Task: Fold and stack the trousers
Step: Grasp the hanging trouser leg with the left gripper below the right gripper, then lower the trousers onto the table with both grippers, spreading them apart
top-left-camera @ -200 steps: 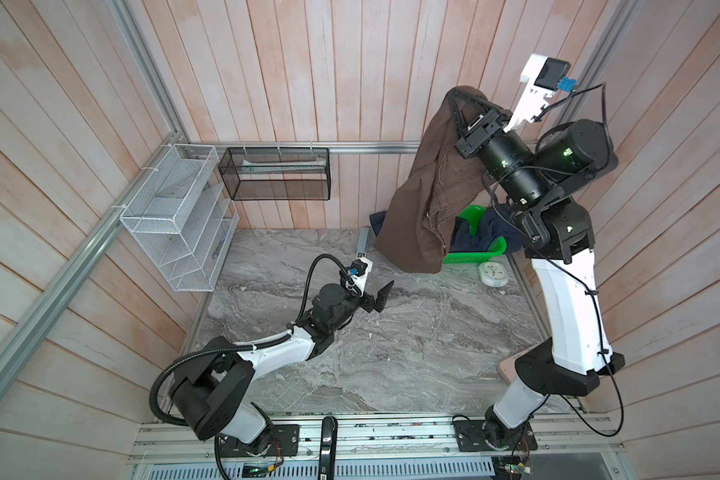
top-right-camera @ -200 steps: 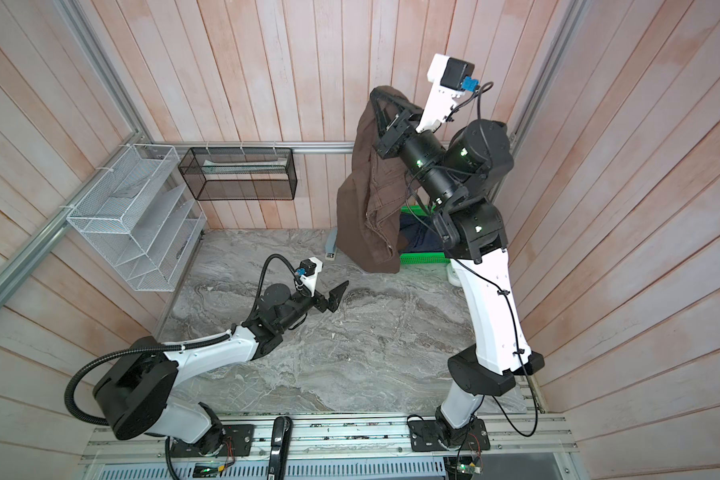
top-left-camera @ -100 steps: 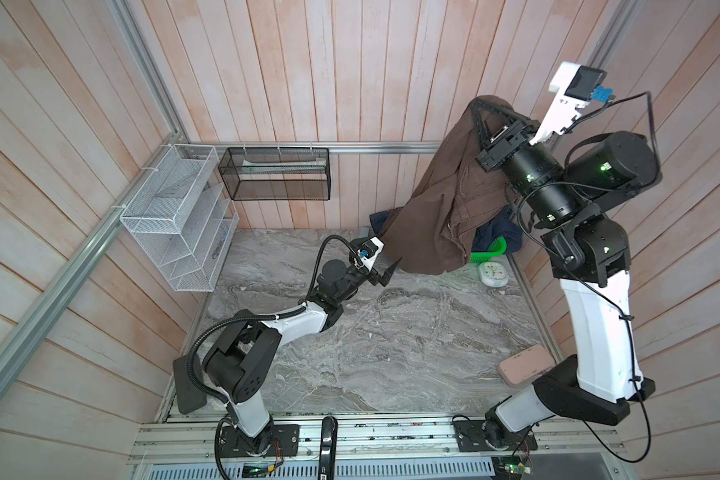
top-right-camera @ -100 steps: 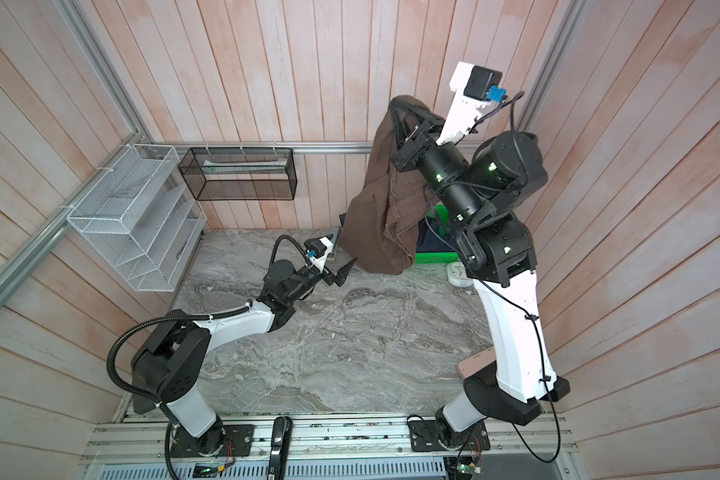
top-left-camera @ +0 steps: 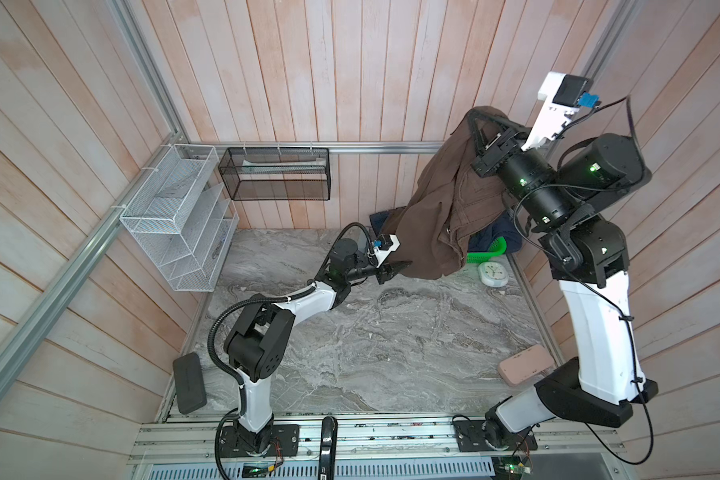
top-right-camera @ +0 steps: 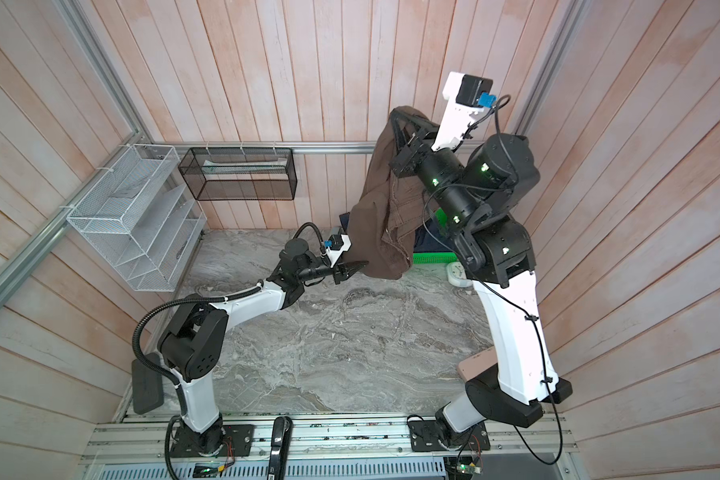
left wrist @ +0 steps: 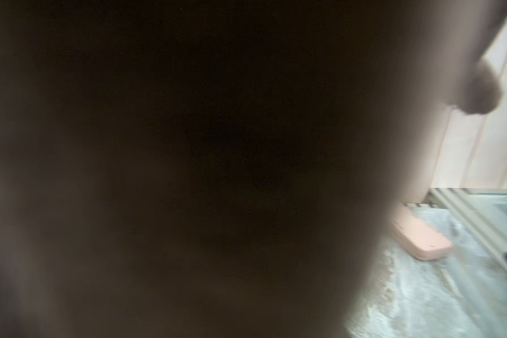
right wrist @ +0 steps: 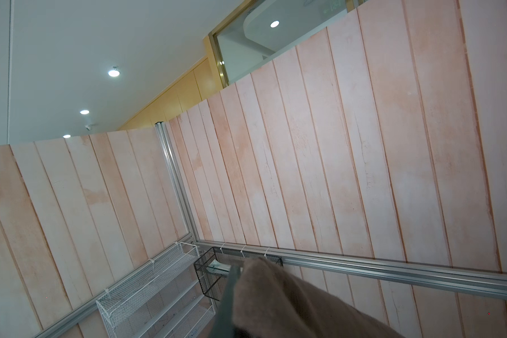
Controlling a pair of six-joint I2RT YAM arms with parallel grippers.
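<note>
Pink plank walls enclose a grey marble tabletop, and the dark brown trousers hang bunched over its far right part. The right gripper, raised high, is clamped on their top end. The left gripper sits at the lower hem with jaws drawn narrow; whether it pinches cloth I cannot tell. No fold is made yet, so spreading flat, folding and stacking all remain. Dark blue cloth lies in the green basket behind.

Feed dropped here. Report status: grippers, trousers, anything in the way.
Right gripper shut on trousers, held high. Left gripper at their lower edge, grip unclear. Trousers hang unfolded. Green basket, white clock close beside the hem.
</note>
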